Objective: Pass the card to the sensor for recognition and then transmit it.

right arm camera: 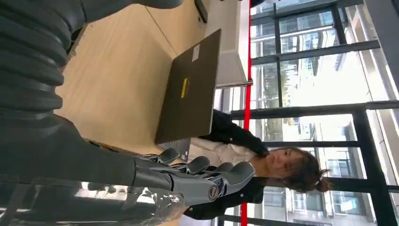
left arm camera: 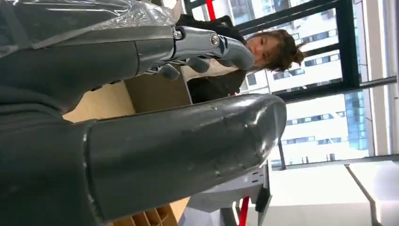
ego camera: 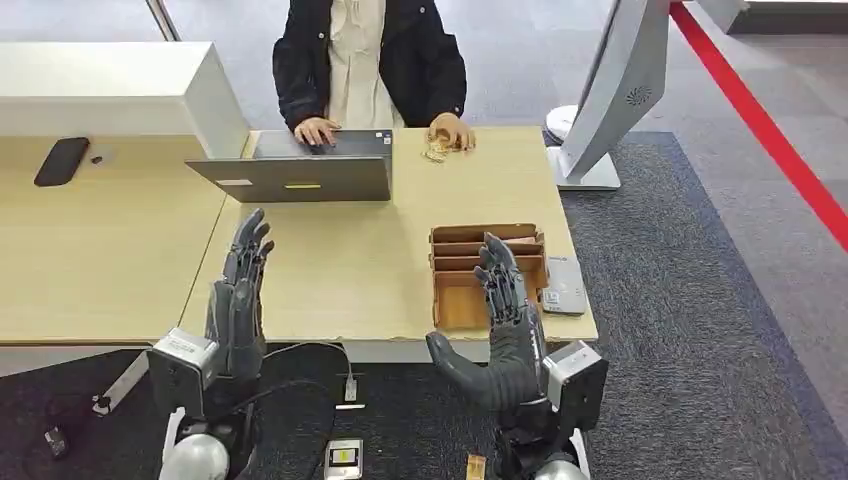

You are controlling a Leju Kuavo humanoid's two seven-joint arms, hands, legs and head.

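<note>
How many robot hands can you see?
2. The left hand is raised over the table's near edge, fingers straight and holding nothing. The right hand is raised beside the brown card holder, also holding nothing.

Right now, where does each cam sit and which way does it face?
Head view: high on the body, looking forward and down at the table; both arms rise from below, left robot hand and right robot hand, fingers apart.
Left wrist view: behind the left robot hand, facing across the table toward the person and windows.
Right wrist view: behind the right robot hand, facing the laptop and person.
Shared: all three show the person; head and right wrist views share the laptop.
</note>
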